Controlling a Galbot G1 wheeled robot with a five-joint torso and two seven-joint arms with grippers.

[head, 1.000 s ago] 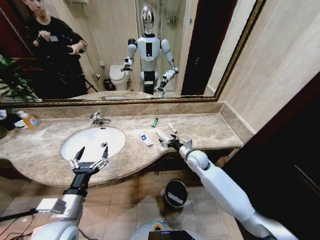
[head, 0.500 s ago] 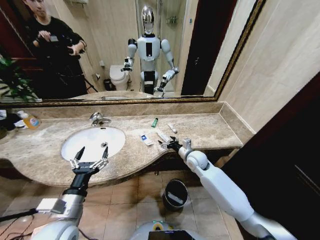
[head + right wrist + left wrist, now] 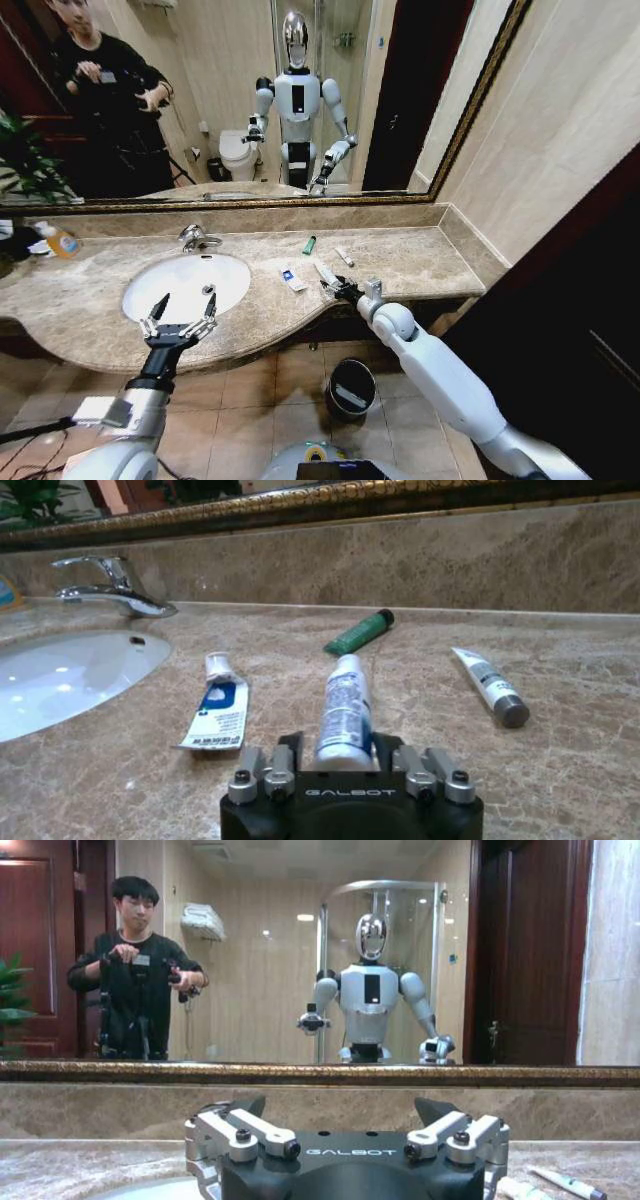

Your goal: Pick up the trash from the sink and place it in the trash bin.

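My right gripper rests low on the marble counter, closing on the near end of a white tube with blue print, which still lies flat. Beside it lie a white packet with a blue mark, a green tube and a small white tube with a grey cap. All this trash is on the counter right of the sink. My left gripper hovers open over the sink's front rim. The trash bin stands on the floor below the counter.
A chrome tap stands behind the basin. A clear bottle with an orange label sits at the counter's far left. A mirror runs along the back and a wall closes the counter's right end. Tiled floor surrounds the bin.
My right gripper has come down a little, onto the white tube's near end. The left arm has not moved.
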